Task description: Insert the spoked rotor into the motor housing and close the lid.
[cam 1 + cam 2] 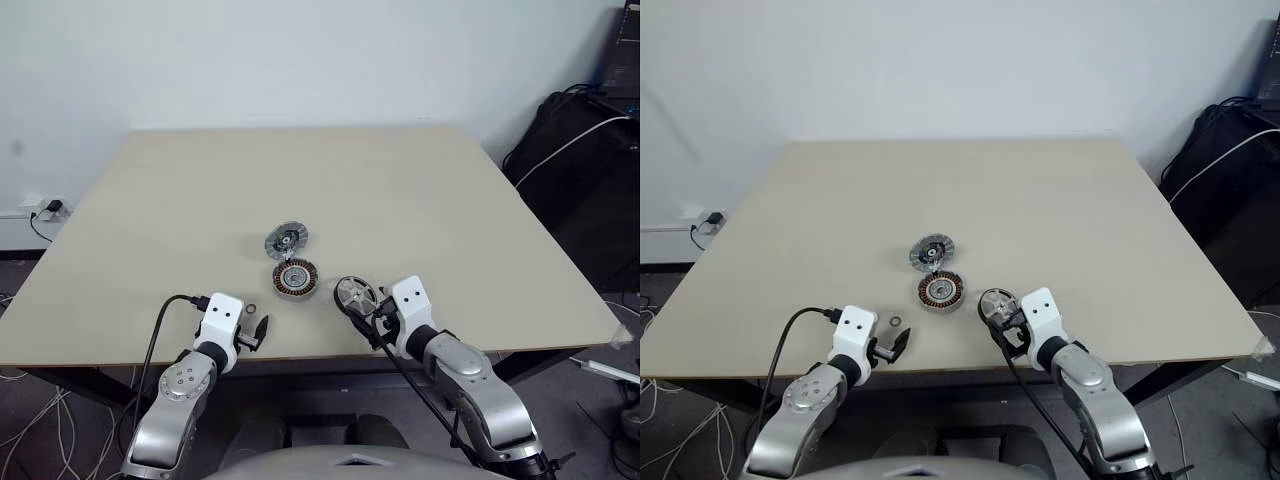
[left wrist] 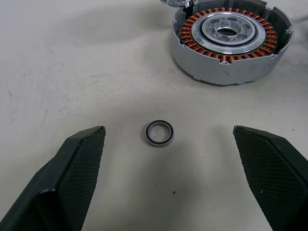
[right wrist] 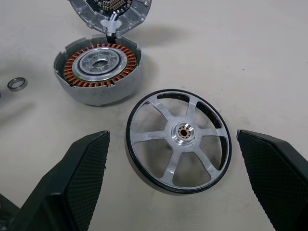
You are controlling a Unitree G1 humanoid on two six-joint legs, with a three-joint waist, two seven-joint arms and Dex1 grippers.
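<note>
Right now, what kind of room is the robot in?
Probably a lab or workshop. A plain table stands against a bare wall, holding only motor parts: the motor housing, the spoked rotor, the lid and a small ring. Loose cables and dark equipment sit beside it.

One spoked rotor [image 3: 178,140], one motor housing [image 3: 98,70], one lid [image 1: 286,240], one small ring [image 2: 159,133].
</note>
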